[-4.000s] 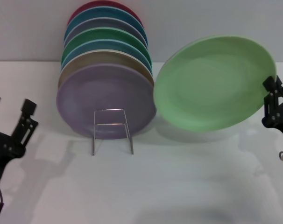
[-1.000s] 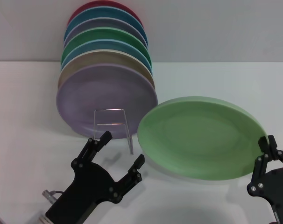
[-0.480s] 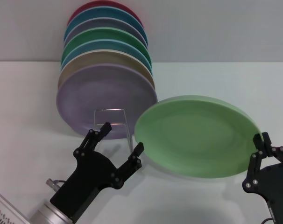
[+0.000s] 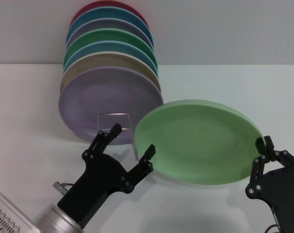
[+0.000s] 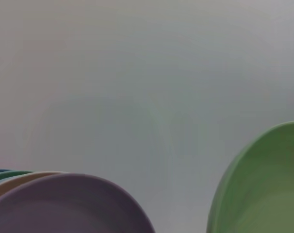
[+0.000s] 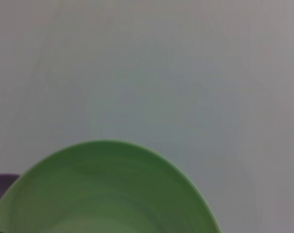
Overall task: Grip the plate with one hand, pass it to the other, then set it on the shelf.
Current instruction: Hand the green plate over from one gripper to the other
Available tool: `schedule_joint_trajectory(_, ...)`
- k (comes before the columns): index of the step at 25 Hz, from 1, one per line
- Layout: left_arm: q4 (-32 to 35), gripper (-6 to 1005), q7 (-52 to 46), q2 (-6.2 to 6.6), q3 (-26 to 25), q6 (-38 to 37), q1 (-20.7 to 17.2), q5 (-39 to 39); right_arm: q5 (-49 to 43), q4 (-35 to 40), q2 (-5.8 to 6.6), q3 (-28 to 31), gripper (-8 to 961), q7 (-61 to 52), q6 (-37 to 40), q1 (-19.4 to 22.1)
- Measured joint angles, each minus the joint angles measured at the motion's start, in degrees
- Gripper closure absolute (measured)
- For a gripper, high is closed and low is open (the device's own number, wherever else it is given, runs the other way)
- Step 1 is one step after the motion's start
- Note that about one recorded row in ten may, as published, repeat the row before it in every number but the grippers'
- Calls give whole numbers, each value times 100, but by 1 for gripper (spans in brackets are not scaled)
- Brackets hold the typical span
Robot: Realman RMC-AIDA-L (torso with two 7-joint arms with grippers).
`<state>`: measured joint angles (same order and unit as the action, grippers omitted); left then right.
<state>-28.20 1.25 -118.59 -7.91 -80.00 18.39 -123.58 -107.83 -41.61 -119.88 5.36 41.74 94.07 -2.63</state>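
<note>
The light-green plate (image 4: 198,141) hangs tilted above the table at centre right. My right gripper (image 4: 260,148) is shut on its right rim. My left gripper (image 4: 134,138) is open at the plate's left rim, with one finger (image 4: 149,154) in front of the rim and the other (image 4: 108,136) to its left. The plate also shows in the left wrist view (image 5: 263,184) and the right wrist view (image 6: 103,189). The shelf (image 4: 114,115), a thin silver wire rack, stands left of the plate, partly hidden behind my left gripper.
A row of several upright plates leans behind the rack, with a lilac plate (image 4: 103,99) in front and a darker green one (image 4: 113,36) further back. The lilac plate also shows in the left wrist view (image 5: 64,204). The white table (image 4: 234,82) reaches back to a grey wall.
My right gripper has brought the plate down and to the left. My left gripper has come in from the left and moved up to the plate's left rim, still open.
</note>
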Motion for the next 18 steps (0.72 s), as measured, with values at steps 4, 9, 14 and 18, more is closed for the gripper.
schedule_joint_trajectory(4,-2,254,-3,-7,0,88,44,0,0,-4,0,-1,934,1,-21,-17)
schedule_joint_trajectory(9,-2,268,-6,-14,0,116,60,6,0,-5,0,-22,934,1,-22,-18)
schedule_joint_trajectory(14,-2,282,4,-15,0,161,94,4,0,-5,0,-66,934,1,-22,-36)
schedule_joint_trajectory(18,-2,293,21,-15,0,226,130,0,-1,-6,0,-73,934,1,-27,-58)
